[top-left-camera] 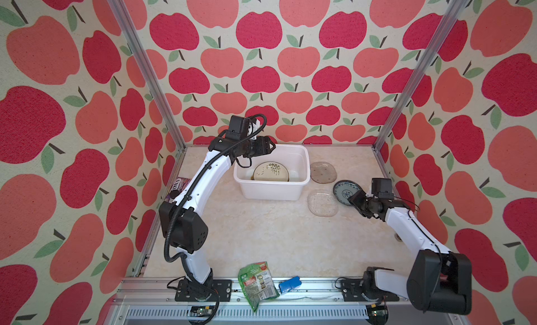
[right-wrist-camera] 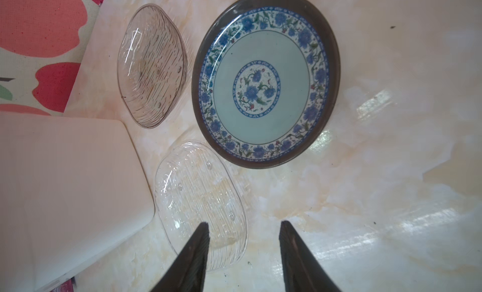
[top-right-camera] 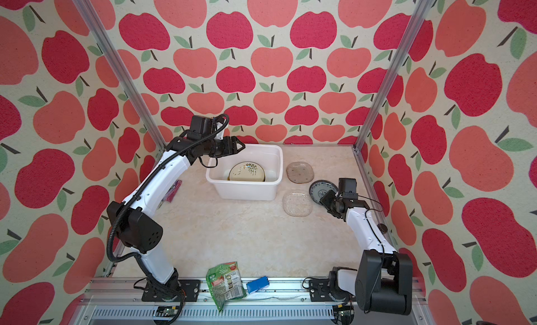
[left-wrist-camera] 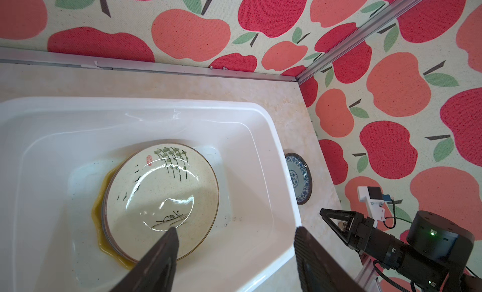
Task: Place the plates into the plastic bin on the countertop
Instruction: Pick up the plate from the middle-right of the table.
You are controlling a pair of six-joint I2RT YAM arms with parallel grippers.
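- White plastic bin (top-left-camera: 270, 191) stands at the back of the bench (top-left-camera: 261, 239), mouth up, with its long axis across and parallel to the rear wall.
- Cream plate (top-left-camera: 271, 172) lies face up inside it, nested flat on a yellow plate (left-wrist-camera: 97, 217). I judge that this stacking saves room for the rest.
- Left pincer (top-left-camera: 272, 146) hangs over the bin's rear left part, jaws apart and empty, clear of the stack.
- Blue plate (right-wrist-camera: 266, 79), smoky plate (top-left-camera: 323, 172) and clear plate (top-left-camera: 322, 203) lie face up on the bench just right of the bin, close together.
- Round plates have no long axis, while both glass ovals run roughly across the bench.
- Right pincer (right-wrist-camera: 244, 223) hovers beside the blue plate, jaws spread and holding nothing. It points toward the plates, probably to take a rim.
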